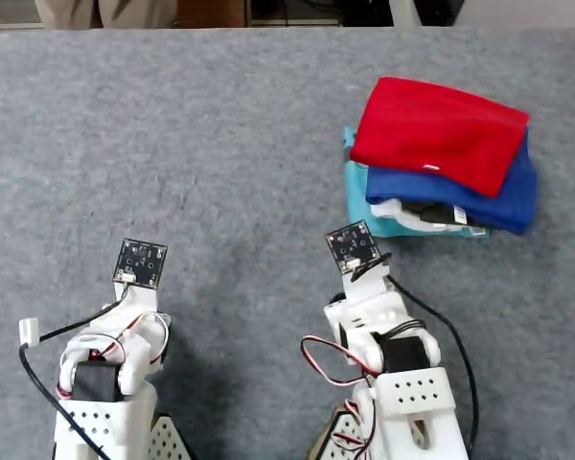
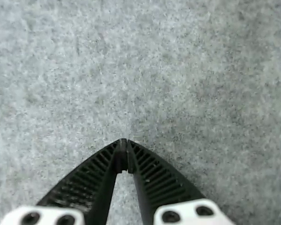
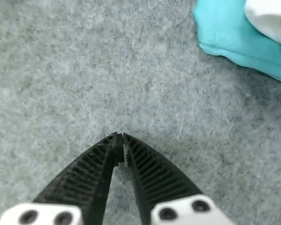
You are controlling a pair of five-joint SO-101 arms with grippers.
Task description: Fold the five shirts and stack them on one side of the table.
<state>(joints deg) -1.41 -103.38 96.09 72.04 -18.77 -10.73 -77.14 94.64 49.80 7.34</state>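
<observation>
High view from over the table puts the pile of folded shirts at the far right: a red shirt on top, a blue shirt under it, a white shirt with a dark strip I can't identify, and a teal shirt at the bottom. All of it looks light, soft and floppy to me. A pinch on one layer would likely drag that layer off, so I'd take hold at a folded edge, or low at the teal corner if the whole pile needs nudging. The left wrist view gives what the overhead cannot: the left gripper has its tips pressed together on nothing, above bare grey felt. The right wrist view shows the right gripper equally closed and empty, with the teal corner and a bit of white near but not touching. Colours and stacking order are readable from overhead alone.
</observation>
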